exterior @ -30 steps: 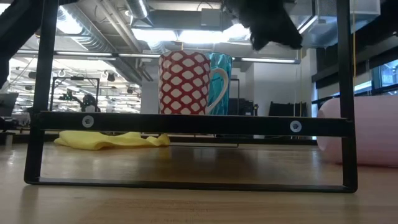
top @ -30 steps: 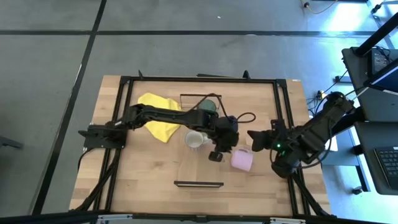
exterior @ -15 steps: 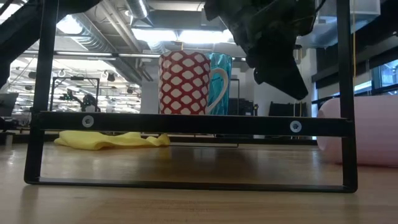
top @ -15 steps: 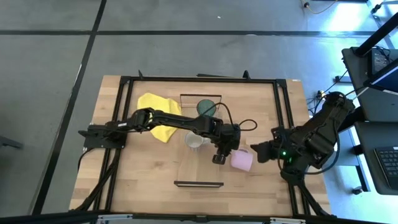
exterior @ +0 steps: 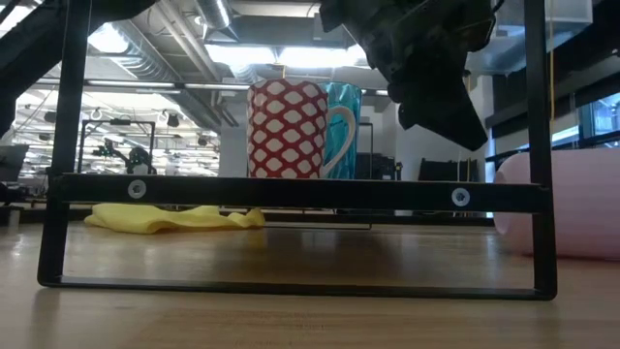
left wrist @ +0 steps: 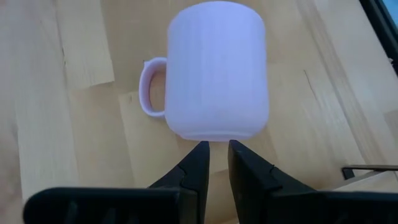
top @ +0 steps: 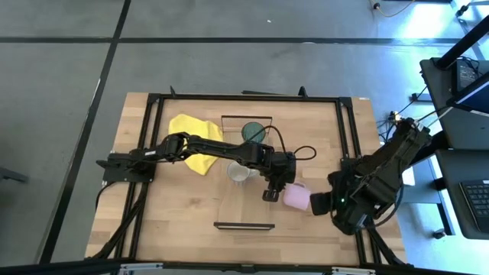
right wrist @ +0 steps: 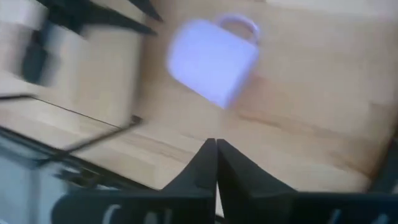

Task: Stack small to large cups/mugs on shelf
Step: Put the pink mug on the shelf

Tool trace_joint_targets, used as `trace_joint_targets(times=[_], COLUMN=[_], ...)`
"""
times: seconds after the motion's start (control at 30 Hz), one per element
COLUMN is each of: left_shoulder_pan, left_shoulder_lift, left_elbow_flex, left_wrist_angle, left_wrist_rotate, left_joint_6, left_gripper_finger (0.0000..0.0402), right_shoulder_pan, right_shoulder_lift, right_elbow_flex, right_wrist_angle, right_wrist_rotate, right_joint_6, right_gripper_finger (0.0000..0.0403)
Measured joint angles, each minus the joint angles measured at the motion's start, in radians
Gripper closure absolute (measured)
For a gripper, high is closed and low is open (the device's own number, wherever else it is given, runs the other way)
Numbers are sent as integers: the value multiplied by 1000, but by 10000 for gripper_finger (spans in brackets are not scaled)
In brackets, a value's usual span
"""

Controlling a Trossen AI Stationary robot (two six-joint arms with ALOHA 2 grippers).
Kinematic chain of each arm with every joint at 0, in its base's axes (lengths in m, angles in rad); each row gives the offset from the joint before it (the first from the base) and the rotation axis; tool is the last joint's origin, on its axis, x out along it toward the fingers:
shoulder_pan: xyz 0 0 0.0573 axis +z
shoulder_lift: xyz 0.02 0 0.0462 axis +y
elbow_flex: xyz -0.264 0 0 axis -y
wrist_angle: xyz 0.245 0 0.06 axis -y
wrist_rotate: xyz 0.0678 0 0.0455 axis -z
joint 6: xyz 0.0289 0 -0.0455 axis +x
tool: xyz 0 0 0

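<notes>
Right gripper (top: 316,205) swung down beside pink mug (top: 297,197), jaws now closed empty, left gripper (top: 270,195) jaws slightly apart, empty

The white mug (top: 241,172) stands on the shelf (top: 244,210), tumbler (top: 253,132) behind, pink mug (top: 297,198) right.

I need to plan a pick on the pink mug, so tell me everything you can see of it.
The pink mug is short, plain and opaque, with a smooth matt look and one loop handle. It lies on its side on the bare wooden tabletop, to the right of the shelf, not on it. The left claw hangs close by one flat end of it, fingers a narrow gap apart, not touching. The right claw is shut and well clear. Nothing else touches the mug.
</notes>
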Motion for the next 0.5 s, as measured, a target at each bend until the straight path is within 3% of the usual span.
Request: trace_joint_targets(times=[0.17, 0.5], left_shoulder_pan=[0, -4], left_shoulder_lift=[0, 0], left_elbow_flex=[0, 0], left_wrist_angle=[1, 7], left_wrist_rotate=[12, 31], left_joint_6=[-25, -47], left_gripper_finger=[347, 347], right_shoulder_pan=[1, -3], right_shoulder_lift=[56, 210], right_elbow_flex=[-15, -15], right_wrist_angle=[-9, -9], right_wrist_rotate=[-134, -185], right_joint_6=[8, 5], right_gripper_finger=[392, 398])
